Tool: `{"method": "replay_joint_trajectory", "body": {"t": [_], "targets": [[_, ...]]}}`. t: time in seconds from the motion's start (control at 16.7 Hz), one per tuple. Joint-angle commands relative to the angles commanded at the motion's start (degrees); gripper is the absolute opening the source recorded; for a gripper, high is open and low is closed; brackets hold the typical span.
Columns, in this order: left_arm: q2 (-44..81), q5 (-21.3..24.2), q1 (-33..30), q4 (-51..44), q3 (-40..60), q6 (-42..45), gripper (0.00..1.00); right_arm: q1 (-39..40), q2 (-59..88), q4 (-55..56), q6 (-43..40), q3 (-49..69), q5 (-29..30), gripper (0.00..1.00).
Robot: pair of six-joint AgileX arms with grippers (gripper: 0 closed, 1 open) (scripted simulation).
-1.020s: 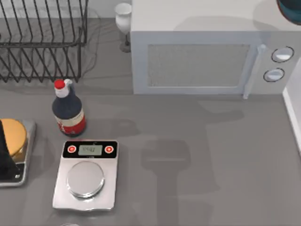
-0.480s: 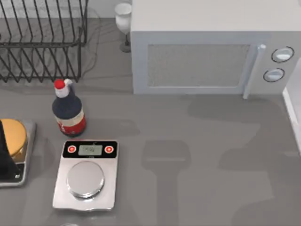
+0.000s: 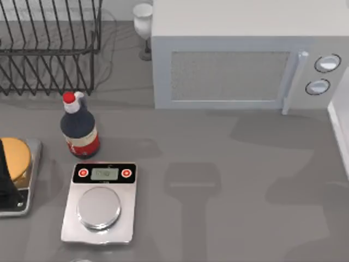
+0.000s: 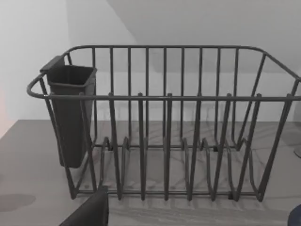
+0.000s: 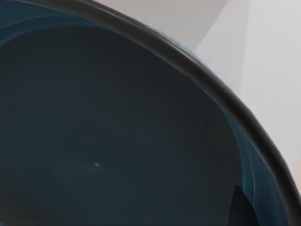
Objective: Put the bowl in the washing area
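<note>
Teal, one bowl (image 5: 117, 141) before right wrist; one scale (image 3: 100, 203); one bottle (image 3: 79, 126).

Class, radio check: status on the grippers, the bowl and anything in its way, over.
Bowl close up at right wrist camera. Dish rack ahead of left wrist camera. Microwave, scale, sauce bottle on counter.

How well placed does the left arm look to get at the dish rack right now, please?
Probably well placed: the left wrist view faces the dish rack squarely across bare counter, nothing between. In the top view the rack stands at the table's far left corner, that arm's own side.
</note>
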Motion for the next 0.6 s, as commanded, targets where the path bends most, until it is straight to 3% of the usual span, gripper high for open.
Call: {"method": "replay_joint_trajectory", "body": {"t": [0.3,0.6], "targets": [[0.0,0.0,0.0,0.0,0.0,0.0,1.0,-0.43,9.29,9.63,0.0,-1.02,-0.11,0.0],[0.0,0.0,0.0,0.0,0.0,0.0,1.0,-0.67,27.5,31.79,-0.36,-3.58,-0.01,0.0]]}}
